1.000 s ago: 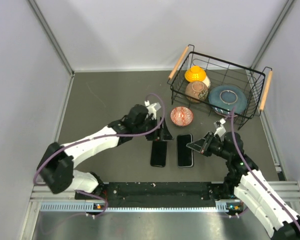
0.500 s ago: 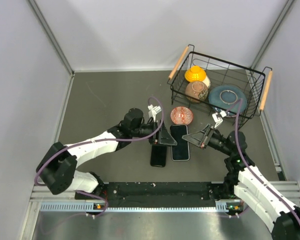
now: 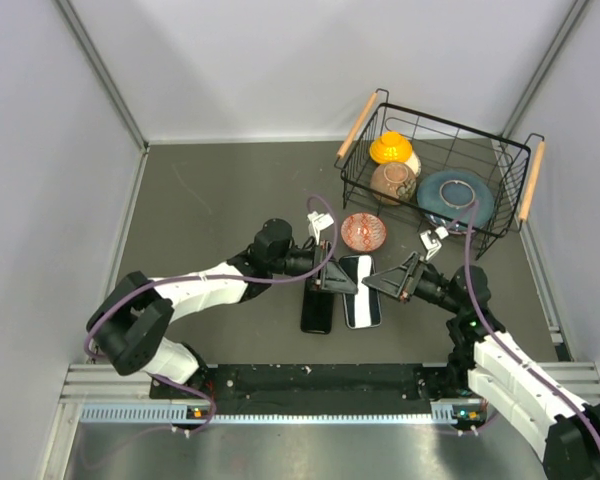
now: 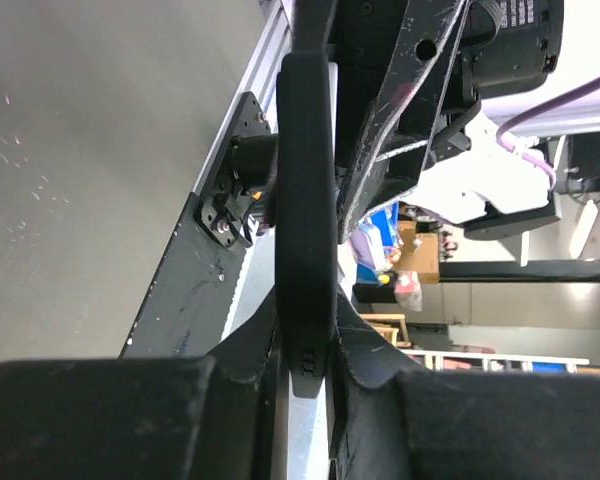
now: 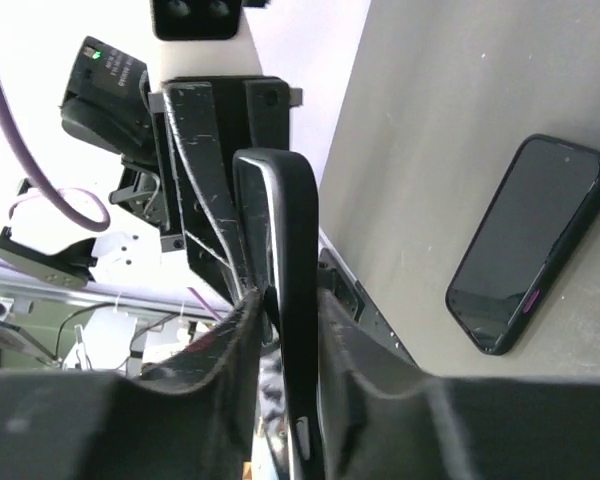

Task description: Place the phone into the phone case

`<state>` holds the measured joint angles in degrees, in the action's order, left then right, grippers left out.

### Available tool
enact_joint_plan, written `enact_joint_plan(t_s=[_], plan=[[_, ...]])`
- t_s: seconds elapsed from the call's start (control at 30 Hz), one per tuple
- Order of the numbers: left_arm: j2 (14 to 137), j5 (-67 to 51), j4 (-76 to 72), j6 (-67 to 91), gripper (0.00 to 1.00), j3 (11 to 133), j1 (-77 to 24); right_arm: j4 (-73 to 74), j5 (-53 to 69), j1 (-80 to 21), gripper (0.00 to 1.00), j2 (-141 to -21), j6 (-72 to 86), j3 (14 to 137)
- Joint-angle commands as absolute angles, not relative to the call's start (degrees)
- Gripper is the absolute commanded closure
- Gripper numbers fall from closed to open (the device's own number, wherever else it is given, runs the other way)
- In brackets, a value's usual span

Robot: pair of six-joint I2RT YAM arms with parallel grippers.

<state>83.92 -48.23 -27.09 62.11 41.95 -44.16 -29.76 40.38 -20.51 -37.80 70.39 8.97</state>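
A black phone (image 3: 318, 312) lies flat on the grey table, also visible in the right wrist view (image 5: 525, 245). Just right of it, the black phone case (image 3: 360, 295) is raised flat between both grippers. My left gripper (image 3: 332, 283) is shut on its left end. In the left wrist view the fingers (image 4: 310, 325) press both faces of the case (image 4: 305, 200). My right gripper (image 3: 385, 283) straddles the right end. In the right wrist view its jaws (image 5: 292, 295) flank the case (image 5: 290, 250), with a sliver of gap on the left side.
A red patterned bowl (image 3: 363, 231) sits just behind the case. A black wire basket (image 3: 450, 125) at the back right holds an orange bowl (image 3: 391, 147), a brown bowl (image 3: 393, 180) and a blue plate (image 3: 455, 198). White walls enclose the table.
The case lay flat beside the phone; the right gripper lifted it up and carried it left. The left gripper has closed on it, and the right jaws have loosened.
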Motion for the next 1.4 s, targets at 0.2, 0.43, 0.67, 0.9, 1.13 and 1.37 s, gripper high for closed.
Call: enact_joint_plan(t_s=[0.2,0.43,0.67,0.9,1.13,1.37], plan=[[84.0,-48.6,-31.4,61.6,1.0,43.4,-43.9,-26.6,47.8,-21.0,0.27,-30.4,67.2,6.2],[83.9,-48.2,-30.5,60.2,1.0,45.2,-43.2,-22.0,49.6,-20.9,0.31,-26.2,67.1,3.4],[84.7,-47.1,-28.4,57.7,1.0,45.3,-42.7,-20.0,47.6,-21.0,0.51,-24.5,69.5,3.0],[84.7,-40.5,-15.5,46.2,1.0,46.4,-42.5,-12.4,44.1,-20.9,0.89,-22.4,74.4,4.6],[84.2,-39.8,-12.1,43.2,1.0,45.8,-42.9,-11.4,40.9,-20.9,1.0,-22.1,81.5,2.6],[84.0,-46.2,-12.7,44.6,1.0,45.9,-42.8,-11.6,41.7,-21.0,0.73,-24.1,74.6,7.3]])
